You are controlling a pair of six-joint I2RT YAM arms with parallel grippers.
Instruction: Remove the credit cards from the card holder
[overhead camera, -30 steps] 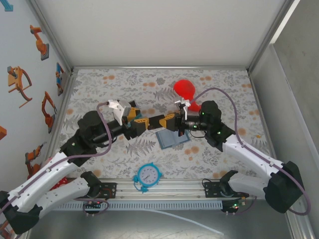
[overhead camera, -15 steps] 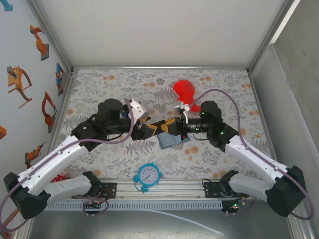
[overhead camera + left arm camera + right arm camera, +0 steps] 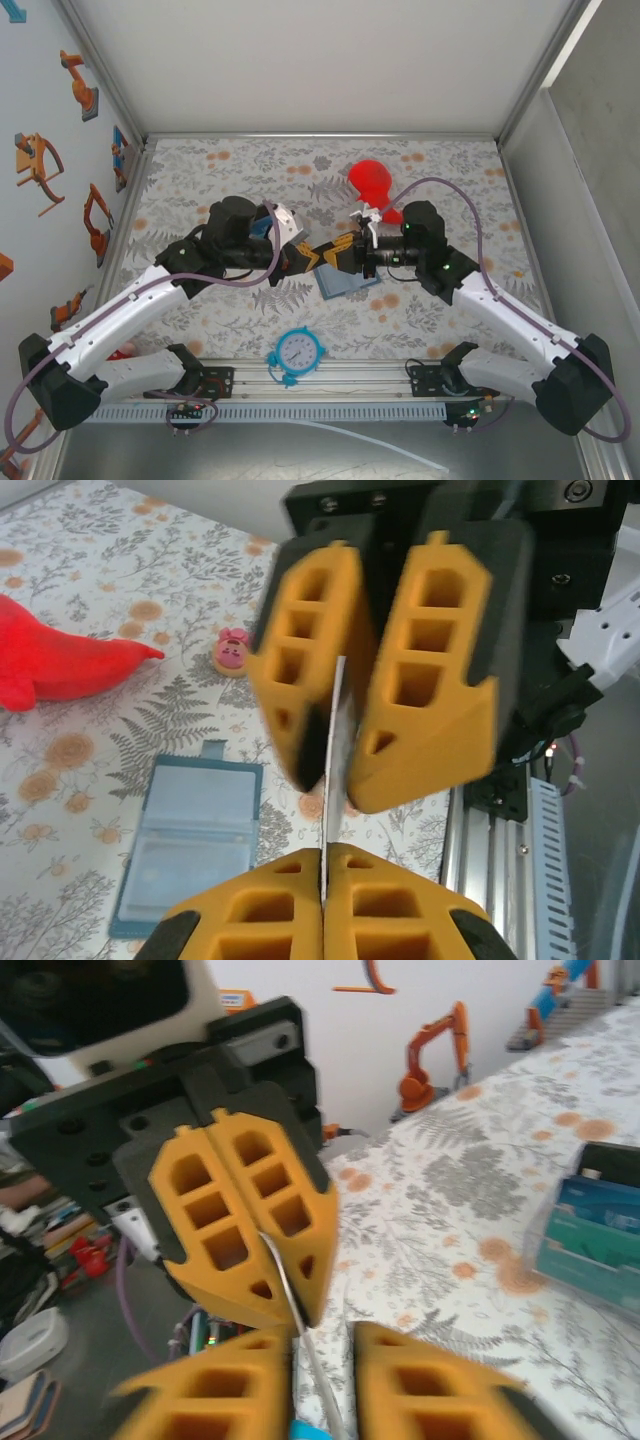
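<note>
Left hand (image 3: pixel 308 258) is clamped shut on a thin credit card (image 3: pixel 327 825), held edge-on above the floral desk (image 3: pixel 200 180). Right hand (image 3: pixel 342 250) meets it tip to tip, jaws narrowly parted around the card's other end, seemingly not pinching it. The slate-blue card holder (image 3: pixel 348 282) lies open on the desk, just nearer than both hands.

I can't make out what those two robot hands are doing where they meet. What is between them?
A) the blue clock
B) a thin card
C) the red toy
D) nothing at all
B: in the left wrist view the left hand is shut on a thin card, seen edge-on, which runs up between the slightly parted fingers of the right hand.
</note>
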